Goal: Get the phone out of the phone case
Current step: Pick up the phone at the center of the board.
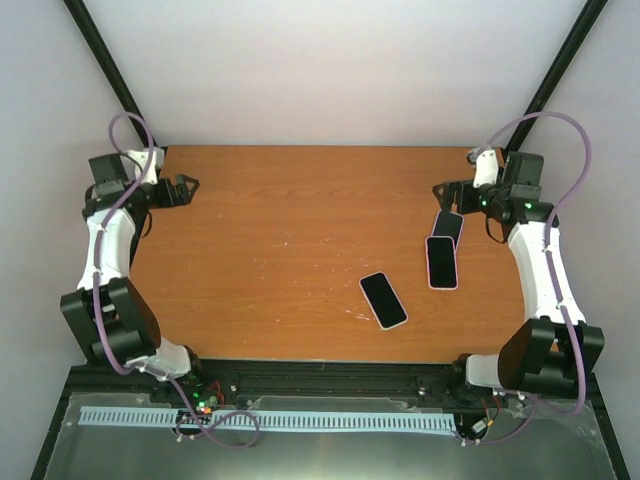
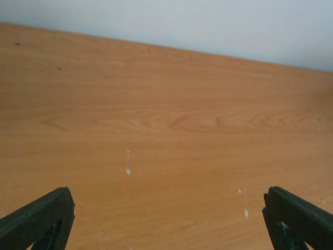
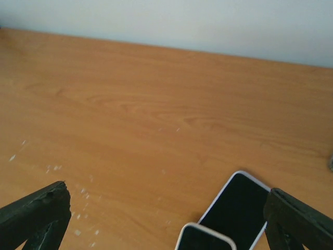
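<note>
Three phones lie on the right half of the tabletop (image 1: 280, 230). The phone with pink rim (image 1: 441, 262) looks to me like the cased one, but I cannot be sure of it. Its long axis runs approx. near-to-far. Its far end meets the dark phone (image 1: 448, 226); touching or overlapping, I cannot tell. The third phone (image 1: 383, 299) lies diagonal, apart, more toward the centre.

All three are on the side of the right arm. The right pincer (image 1: 442, 195) is over the far end of the dark phone, so the pink-rim phone lies just on its near side. In the wrist view both show low between the fingers (image 3: 41, 213).

Right pincer: fully spread, holds nothing. Left pincer (image 1: 188, 188): also wide open, empty, at the far left edge, well apart from the phones; its cam shows only bare wood.
</note>
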Motion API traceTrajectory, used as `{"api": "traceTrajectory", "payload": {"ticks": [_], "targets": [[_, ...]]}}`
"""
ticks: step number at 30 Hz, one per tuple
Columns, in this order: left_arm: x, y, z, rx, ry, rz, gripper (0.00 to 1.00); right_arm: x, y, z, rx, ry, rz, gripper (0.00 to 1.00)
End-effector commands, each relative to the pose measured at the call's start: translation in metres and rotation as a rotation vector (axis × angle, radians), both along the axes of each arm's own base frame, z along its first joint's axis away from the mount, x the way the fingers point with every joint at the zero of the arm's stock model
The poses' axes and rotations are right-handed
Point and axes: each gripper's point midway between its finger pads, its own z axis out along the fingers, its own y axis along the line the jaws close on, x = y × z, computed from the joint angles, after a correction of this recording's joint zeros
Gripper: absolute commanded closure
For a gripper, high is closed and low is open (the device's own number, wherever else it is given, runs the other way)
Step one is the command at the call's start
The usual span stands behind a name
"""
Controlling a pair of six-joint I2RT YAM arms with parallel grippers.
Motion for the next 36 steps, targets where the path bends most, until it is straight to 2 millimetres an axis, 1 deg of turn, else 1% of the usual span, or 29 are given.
{"api": "traceTrajectory", "payload": {"ticks": [1, 5, 10, 16, 22, 26, 30, 32, 36], "targets": [[-0.017, -0.016, 0.006, 0.02, -0.044, 0.016, 0.0, -0.033, 0.027, -0.016, -0.053, 0.074, 0.102, 0.0], [-0.034, -0.028, -0.003, 0.031, -0.051, 0.025, 0.0, -0.06, 0.05, -0.035, -0.104, 0.148, 0.199, 0.0], [-0.048, -0.042, -0.007, 0.045, -0.071, -0.014, 0.0, -0.095, 0.075, -0.064, -0.196, 0.247, 0.333, 0.0], [-0.054, -0.053, -0.005, 0.029, -0.091, -0.061, 0.0, -0.141, 0.106, -0.102, -0.329, 0.383, 0.526, 0.0], [-0.054, -0.054, 0.0, 0.03, -0.112, -0.053, 0.0, -0.183, 0.129, -0.141, -0.48, 0.506, 0.705, 0.0], [-0.055, -0.055, 0.004, 0.038, -0.128, -0.057, 0.0, -0.2, 0.138, -0.162, -0.533, 0.589, 0.785, 0.0], [-0.057, -0.055, 0.009, 0.049, -0.149, -0.061, 0.0, -0.213, 0.141, -0.182, -0.555, 0.689, 0.84, 0.0], [-0.058, -0.056, 0.012, 0.051, -0.161, -0.061, 0.0, -0.215, 0.141, -0.191, -0.569, 0.72, 0.843, 0.0], [-0.059, -0.058, 0.016, 0.044, -0.174, -0.067, 0.0, -0.21, 0.136, -0.207, -0.614, 0.752, 0.817, 0.0]]}}
